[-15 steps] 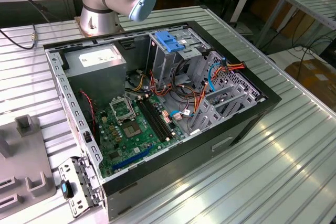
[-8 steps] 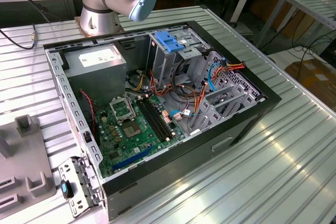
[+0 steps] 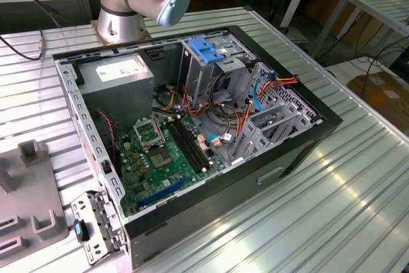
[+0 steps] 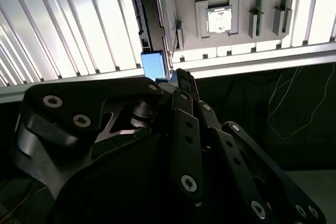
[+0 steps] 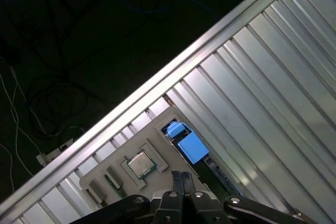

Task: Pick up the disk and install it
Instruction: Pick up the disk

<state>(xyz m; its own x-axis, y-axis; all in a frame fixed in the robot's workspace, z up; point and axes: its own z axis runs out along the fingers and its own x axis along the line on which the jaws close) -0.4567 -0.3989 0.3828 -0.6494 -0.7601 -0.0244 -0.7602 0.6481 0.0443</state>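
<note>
The disk point(image 5: 190, 146) lies on the ribbed table beside a grey fixture tray point(image 5: 168, 116); its bright blue bracket end shows, and the slim slab runs on behind it. In the second wrist view the disk's blue end point(image 4: 154, 64) sits just beyond the fingertips. In the exterior view the disk point(image 3: 82, 229) is out of sight. My gripper point(image 5: 182, 177) hangs well above the disk, shut and holding nothing. In the second wrist view the gripper point(image 4: 181, 76) has its black fingers together.
The grey fixture tray point(image 3: 29, 212) also holds a processor chip point(image 5: 140, 164). A tall metal cage with a wide blue plate point(image 3: 206, 51) stands inside the case, with cables around it. The arm's base point(image 3: 121, 17) stands behind the case. The table edge point(image 5: 131, 100) drops to a dark floor with cables.
</note>
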